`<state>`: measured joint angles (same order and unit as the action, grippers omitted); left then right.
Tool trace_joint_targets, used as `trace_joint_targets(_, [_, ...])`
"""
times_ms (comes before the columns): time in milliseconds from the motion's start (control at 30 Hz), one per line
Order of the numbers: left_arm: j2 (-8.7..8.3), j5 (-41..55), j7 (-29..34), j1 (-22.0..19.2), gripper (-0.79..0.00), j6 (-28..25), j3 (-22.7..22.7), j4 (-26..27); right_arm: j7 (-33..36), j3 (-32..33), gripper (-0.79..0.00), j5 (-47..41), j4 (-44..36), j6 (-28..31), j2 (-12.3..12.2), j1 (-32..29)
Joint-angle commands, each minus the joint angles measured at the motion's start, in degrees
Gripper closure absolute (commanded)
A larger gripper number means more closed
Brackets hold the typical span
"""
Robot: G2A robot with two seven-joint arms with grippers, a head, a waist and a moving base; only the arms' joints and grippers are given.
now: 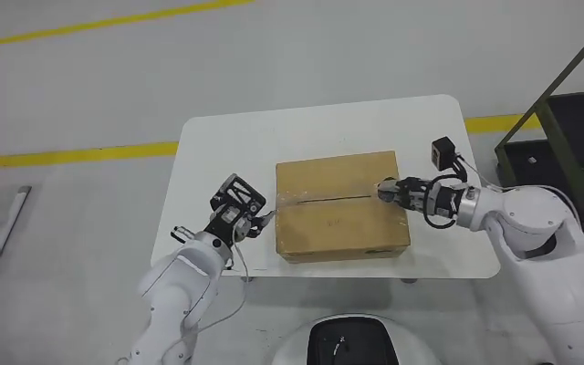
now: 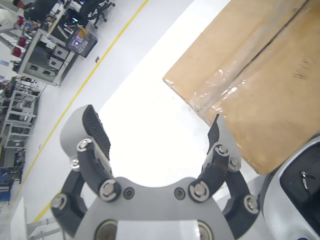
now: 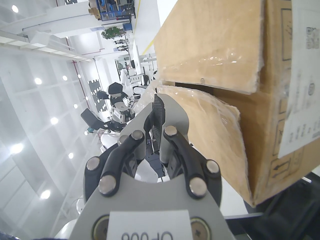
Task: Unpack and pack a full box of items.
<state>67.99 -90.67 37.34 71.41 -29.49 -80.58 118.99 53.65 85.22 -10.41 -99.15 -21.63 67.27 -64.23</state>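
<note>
- Cardboard box [image 1: 339, 205] sits near the middle of the white table [image 1: 228, 146], its long side running across in front of me.
- Both top flaps are down, and I see a dark seam [image 1: 328, 194] between them running the length of the lid.
- Clear tape [image 2: 220, 93] lies wrinkled over the seam at the box's left end and wraps down over that edge.
- On my right wrist view the 2 flaps are slightly apart at the right end, with a dark slot between them, and more crinkled tape sits along the edges.
- A white printed label [image 3: 302, 76] is stuck on the box's right end face.
- My left gripper [image 2: 152, 116] hangs just beside the box's left end, close to the middle of that end, with its fingers spread wide and nothing between them.
- One left finger stands right by the cardboard. I cannot tell whether it touches.
- My right gripper [image 3: 156, 98] is at the right end of the seam, over the lid's edge, its fingers drawn together.
- Loose tape bunches right at its tips. I cannot tell whether any of it is pinched.
</note>
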Motion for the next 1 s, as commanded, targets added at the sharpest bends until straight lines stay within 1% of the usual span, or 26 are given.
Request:
trace_joint_targets(0, [-0.06,0.28,1.03,-0.40,-0.785,-1.11,0.39,-1.00,0.15,-0.40,0.000,0.83,-0.80,0.76,-0.15,0.42])
trace_joint_targets(67, [-0.04,0.19,2.23,-0.90,-0.785,-1.65,1.43,-2.55,0.16,-0.66,0.000,2.20,-2.11,1.87,-0.35,0.86])
trace_joint_targets(267, [0.32,0.82,4.82,-3.74,-0.785,-0.67,4.82,-6.27,1.25,-1.75,0.000,7.13,-5.92,6.05,-0.99,2.74])
trace_joint_targets(467, [0.63,0.50,5.99,-6.33,-0.785,0.74,7.17,-8.61,1.92,-3.40,0.000,9.31,-8.66,9.04,-1.31,5.65])
trace_joint_targets(667, [0.96,-0.86,6.75,-8.07,-0.785,2.20,9.77,-11.62,5.03,-5.27,0.000,10.49,-10.96,13.74,-1.67,8.09])
trace_joint_targets(833, [1.05,-1.45,6.75,-8.69,-0.785,3.27,10.08,-12.63,6.40,-5.84,0.000,13.01,-10.96,15.84,-2.15,7.70])
trace_joint_targets(967, [0.95,-1.46,6.16,-8.46,-0.785,3.73,9.16,-11.04,7.90,-4.26,0.000,16.64,-10.34,17.07,-2.89,5.45])
